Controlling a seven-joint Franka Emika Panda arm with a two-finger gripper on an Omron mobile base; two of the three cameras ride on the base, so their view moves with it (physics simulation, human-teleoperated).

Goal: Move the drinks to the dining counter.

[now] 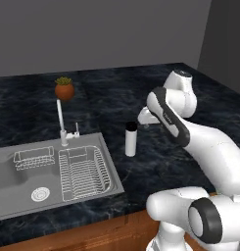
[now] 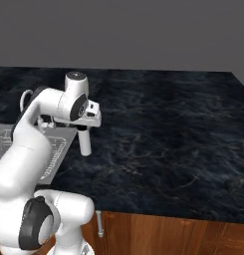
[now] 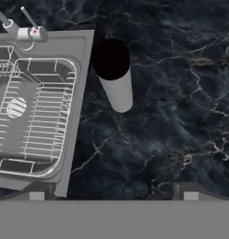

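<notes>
Pincer [image 3: 114, 195] spread wide, empty, above the upright bottle [image 1: 131, 139], which stands just below on the tabletop [image 1: 200, 105], long axis vertical.

Evenly and dimly lit, rendered, soft throughout. No glare on the dark desk [image 1: 156, 93]; faint shadow beside the white cylinder [image 1: 131, 139]. Slightly blurred, low resolution, no edge distortion.

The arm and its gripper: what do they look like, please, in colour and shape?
The arm is glossy white, made of rounded tubular links with dark grey bands and discs at the joints. The gripper has two small light grey, blocky fingertips. No cables show.
</notes>
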